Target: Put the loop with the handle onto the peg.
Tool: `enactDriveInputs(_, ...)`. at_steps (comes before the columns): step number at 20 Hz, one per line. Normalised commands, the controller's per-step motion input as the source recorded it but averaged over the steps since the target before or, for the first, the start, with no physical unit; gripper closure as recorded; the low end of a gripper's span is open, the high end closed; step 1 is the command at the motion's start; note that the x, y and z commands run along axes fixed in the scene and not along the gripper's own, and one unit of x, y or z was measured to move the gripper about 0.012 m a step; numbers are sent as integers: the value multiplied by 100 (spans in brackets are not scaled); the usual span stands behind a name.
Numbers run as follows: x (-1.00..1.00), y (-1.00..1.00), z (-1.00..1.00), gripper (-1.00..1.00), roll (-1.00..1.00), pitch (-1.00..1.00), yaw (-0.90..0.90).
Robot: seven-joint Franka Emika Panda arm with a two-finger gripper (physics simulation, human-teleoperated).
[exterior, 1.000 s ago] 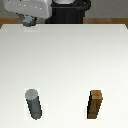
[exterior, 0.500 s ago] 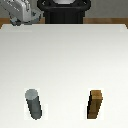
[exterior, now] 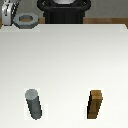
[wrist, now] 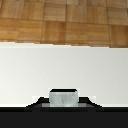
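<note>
The loop with the handle (exterior: pixel 24 20), a flat grey octagonal ring, hangs level at the far left corner in the exterior view. My gripper (exterior: pixel 11 19) is shut on its stubby handle, on the ring's left side. In the wrist view the grey handle (wrist: pixel 63 97) sits between dark finger shapes, and the ring itself is hidden. The peg (exterior: pixel 34 104), a dark grey upright cylinder, stands near the front left of the white table (exterior: pixel 65 60), well apart from the loop.
A brown wooden square-sided block (exterior: pixel 96 105) stands upright at the front right, level with the peg. The robot's dark base (exterior: pixel 64 10) sits behind the table's far edge. Wooden floor (wrist: pixel 64 20) lies beyond the table.
My gripper has carried the loop a little toward the exterior view's left, along the far edge. Peg and block have stayed where they were.
</note>
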Motion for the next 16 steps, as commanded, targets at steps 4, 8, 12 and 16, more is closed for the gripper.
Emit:
enactDriveInputs(4,0,0,0,100,0,0,-90)
enactDriveInputs(8,0,0,0,100,0,0,-90)
enactDriveInputs(12,0,0,-25,100,0,0,-8)
enactDriveInputs(16,0,0,-100,100,0,0,0)
